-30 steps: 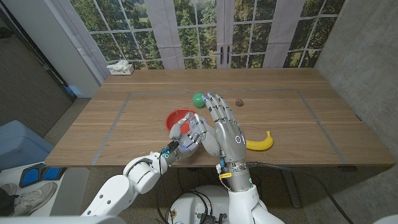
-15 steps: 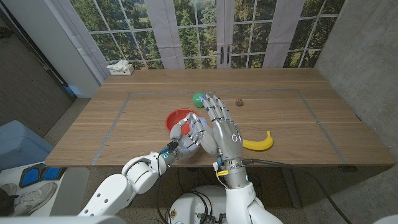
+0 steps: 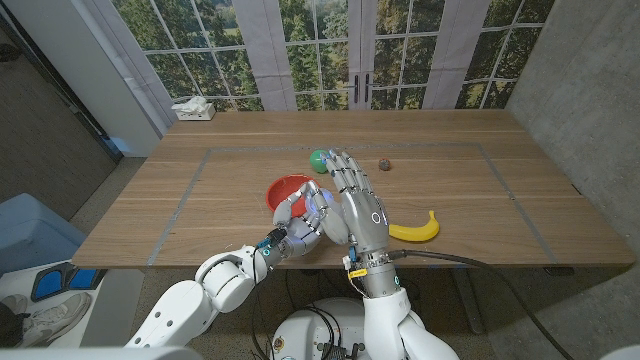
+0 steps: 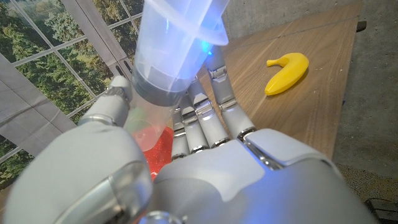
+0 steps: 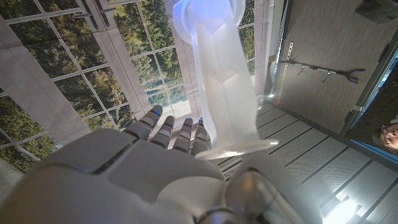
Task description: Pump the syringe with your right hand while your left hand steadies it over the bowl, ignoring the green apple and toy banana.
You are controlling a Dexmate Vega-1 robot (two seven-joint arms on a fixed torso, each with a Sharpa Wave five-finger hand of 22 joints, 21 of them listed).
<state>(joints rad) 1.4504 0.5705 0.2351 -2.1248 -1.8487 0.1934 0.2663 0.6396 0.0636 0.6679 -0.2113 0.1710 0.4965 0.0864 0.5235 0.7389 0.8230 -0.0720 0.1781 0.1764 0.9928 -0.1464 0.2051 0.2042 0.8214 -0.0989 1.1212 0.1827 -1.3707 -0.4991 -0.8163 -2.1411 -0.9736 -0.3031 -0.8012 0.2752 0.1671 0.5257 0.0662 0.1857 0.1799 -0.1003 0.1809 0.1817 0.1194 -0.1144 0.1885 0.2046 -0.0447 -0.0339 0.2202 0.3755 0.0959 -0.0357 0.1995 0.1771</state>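
Observation:
My left hand (image 3: 303, 224) grips the clear syringe barrel (image 4: 177, 43) just at the near rim of the red bowl (image 3: 288, 188). Red of the bowl (image 4: 157, 144) shows under the barrel in the left wrist view. My right hand (image 3: 358, 205) stands close beside the left, its fingers stretched out toward the far side. In the right wrist view the translucent plunger (image 5: 222, 81) rises from the crook beside my right hand's (image 5: 124, 180) thumb, its end flange against the hand. The green apple (image 3: 319, 158) lies behind the bowl, and the toy banana (image 3: 416, 230) lies to the right.
A small brown object (image 3: 384, 164) sits to the right of the apple. A tissue box (image 3: 194, 110) stands at the table's far left corner. Grey tape lines (image 3: 180, 215) mark a rectangle on the wooden table. The banana (image 4: 288, 71) lies near the table's front edge.
My right hand has shifted a little to the left, closer to my left hand and the syringe. The left hand, bowl, apple and banana stay where they were.

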